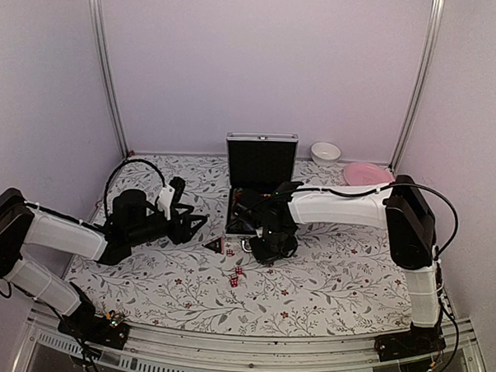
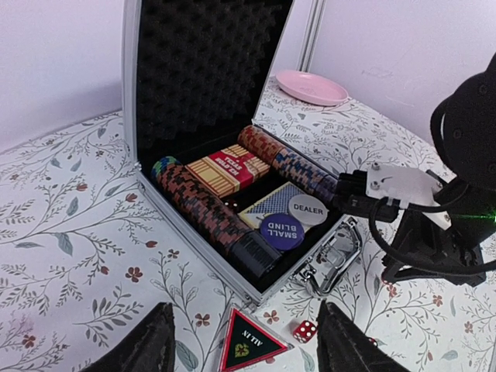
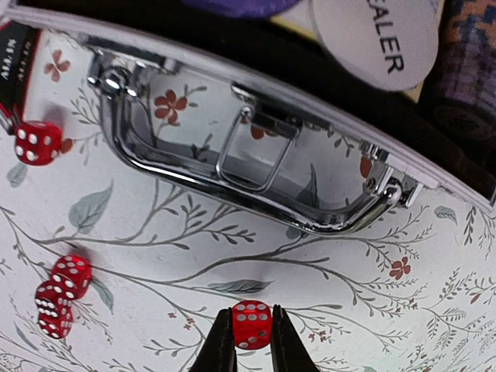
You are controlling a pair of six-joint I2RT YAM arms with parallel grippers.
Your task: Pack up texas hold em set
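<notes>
1 red die (image 3: 252,324) sat clamped in my right end effector (image 3: 251,314) | left end effector (image 2: 245,308) apart, empty | chips (image 2: 201,209), card pack (image 2: 225,170) lay in case (image 2: 188,235) | other dice (image 3: 70,275), triangular piece (image 2: 249,345) lay unpacked on bench (image 3: 349,310)

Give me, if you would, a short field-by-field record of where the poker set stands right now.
case: open, lid upright, on floral cloth
inside case: chip rows, card pack, DEALER button, SMALL BLIND button
right gripper: closed on one red die near the handle
left gripper: open, empty, black triangular piece in front of it
outside case: three more dice, the triangular piece
</notes>
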